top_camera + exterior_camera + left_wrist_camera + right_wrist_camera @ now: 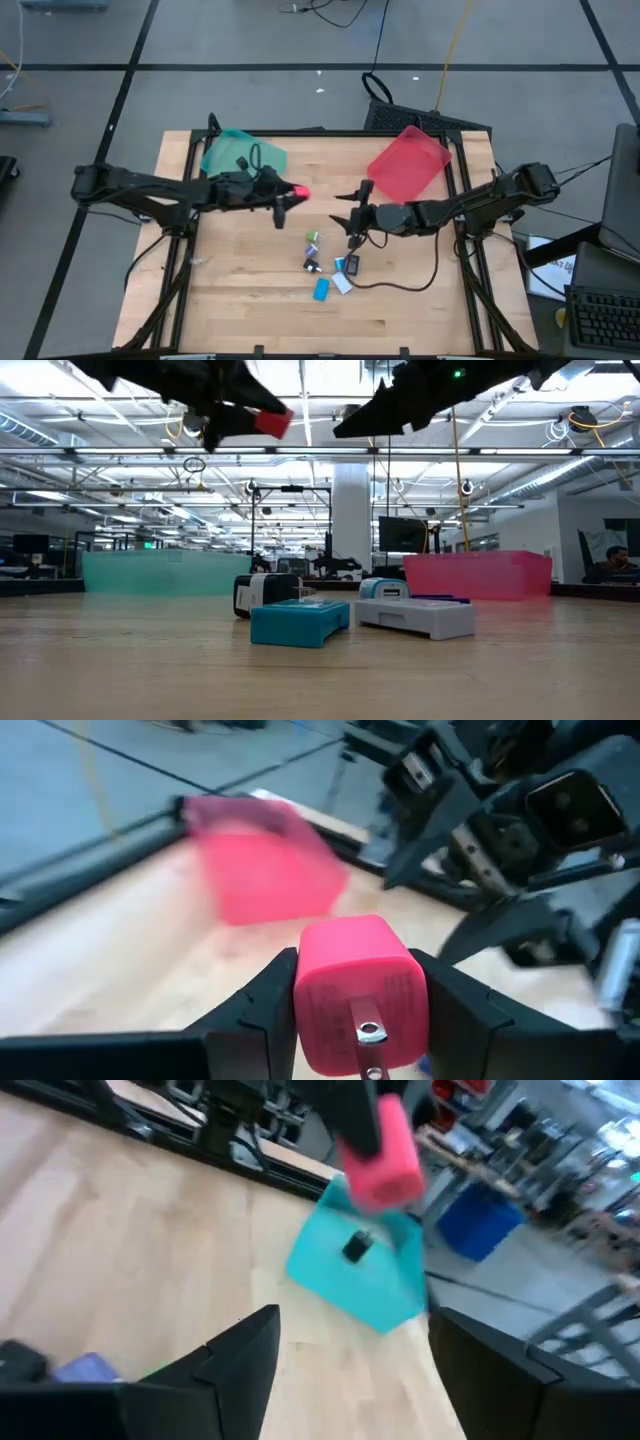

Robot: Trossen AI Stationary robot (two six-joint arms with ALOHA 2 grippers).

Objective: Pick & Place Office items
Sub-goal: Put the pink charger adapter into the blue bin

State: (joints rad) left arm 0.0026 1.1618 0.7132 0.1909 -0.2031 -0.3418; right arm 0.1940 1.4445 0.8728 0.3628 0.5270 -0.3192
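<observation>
My left gripper (362, 1020) is clamped on the red block (360, 992), raised; my right gripper (345, 1350) hangs spread, empty.

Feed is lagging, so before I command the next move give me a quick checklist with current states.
1. Left end effector grips the red block: ok, pinched between both fingers.
2. Red block lifted off the table: ok, raised in the low view.
3. Right end effector empty and open: ok.
4. Arms apart: ok, a gap shows between them from above.
5. Teal tray already holds one small dark piece: ok.
6. Red tray contents: none.
</observation>
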